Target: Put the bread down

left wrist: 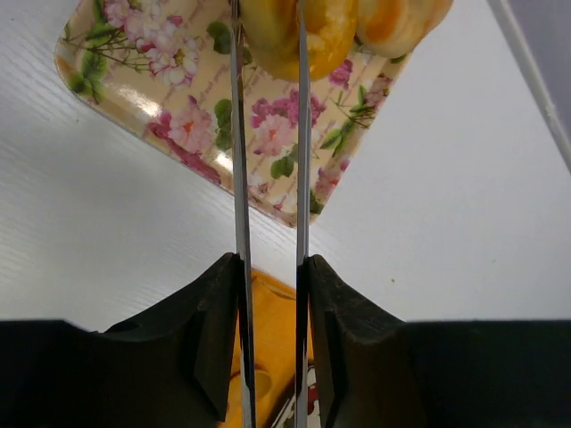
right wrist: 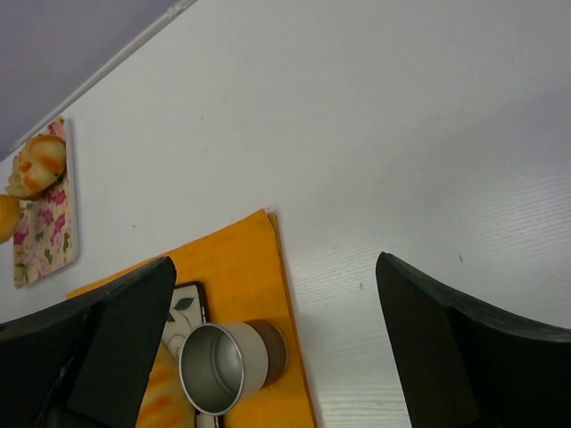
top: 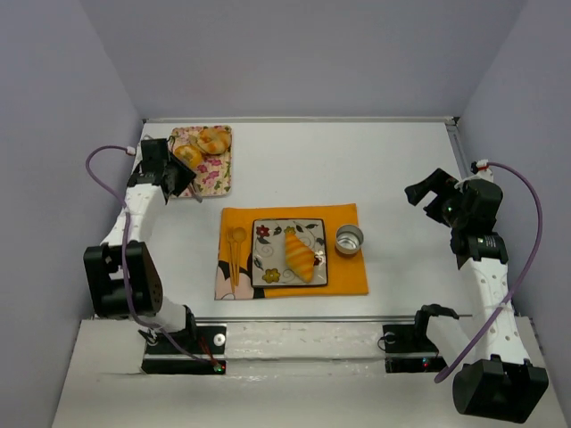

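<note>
The white tabletop (top: 375, 169) carries an orange placemat (top: 343, 278) at its middle and a floral tray (top: 217, 181) at the far left corner, well apart from each other. On the placemat sits a square patterned plate (top: 268, 270) with one long striped bread (top: 299, 254) lying across it, and a metal cup (top: 349, 239) just beside the plate on the right.

The left gripper (left wrist: 270, 260) is over the tray. Its fingers are clenched, and the two thin metal blades (left wrist: 239, 160) they carry are drawn close about a bread roll (left wrist: 268, 36), which touches a second roll (left wrist: 397, 22) on the tray. The right gripper (right wrist: 275, 260) hangs off to the right with its fingers spread wide and nothing between them.

The task looks to be at an early stage for this roll. The grasp appears made and the lift under way, while the carry across to the placemat and the setting down, probably on the plate, are both left to do.
</note>
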Controlling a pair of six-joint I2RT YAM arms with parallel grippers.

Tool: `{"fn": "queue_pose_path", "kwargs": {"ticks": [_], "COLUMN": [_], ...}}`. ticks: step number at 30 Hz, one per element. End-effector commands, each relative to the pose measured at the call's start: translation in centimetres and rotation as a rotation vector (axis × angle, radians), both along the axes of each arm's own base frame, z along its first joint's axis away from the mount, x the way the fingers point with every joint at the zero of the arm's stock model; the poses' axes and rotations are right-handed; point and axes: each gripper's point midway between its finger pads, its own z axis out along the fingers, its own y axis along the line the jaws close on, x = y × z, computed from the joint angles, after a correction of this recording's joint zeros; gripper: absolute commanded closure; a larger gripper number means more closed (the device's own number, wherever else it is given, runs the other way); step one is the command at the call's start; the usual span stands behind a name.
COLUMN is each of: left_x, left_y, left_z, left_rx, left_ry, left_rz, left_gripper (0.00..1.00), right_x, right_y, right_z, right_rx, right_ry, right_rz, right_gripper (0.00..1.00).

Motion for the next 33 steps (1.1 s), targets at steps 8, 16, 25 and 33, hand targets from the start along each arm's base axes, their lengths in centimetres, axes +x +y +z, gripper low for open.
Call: {"fn": "queue_pose_path", "kwargs": {"ticks": [8,16,25,33], "left_x": [-11.3,-18.4,-24.2,-26.4], "left_y": [-2.4,-5.9,-15.1,-17.9], "left_z": [5.2,6.8,3.5,-0.6], "left_rx": [0.005,-0.032,-0.231,-0.195], "left_ry": [-0.075,-0.084,-0.001,0.189], "left_rz": [-0.117,-0.335,-0.658,-0.724], "left_gripper": [0.89,0.83,0.84,0.87], "right_x": [0.2,0.1,0.2,0.1], "right_y": [0.6,0.7,0.6,0.6], "right_z": [0.9,1.0,0.6,0.7], "right_rx": [-0.001,0.001,0.003,-0.001], "right_ry": [-0.029,-0.032,-0.022,-0.027], "right_rz": [0.033,0.038,0.032,0.035], "right_gripper": [0.0,0.0,0.0,0.0]}}
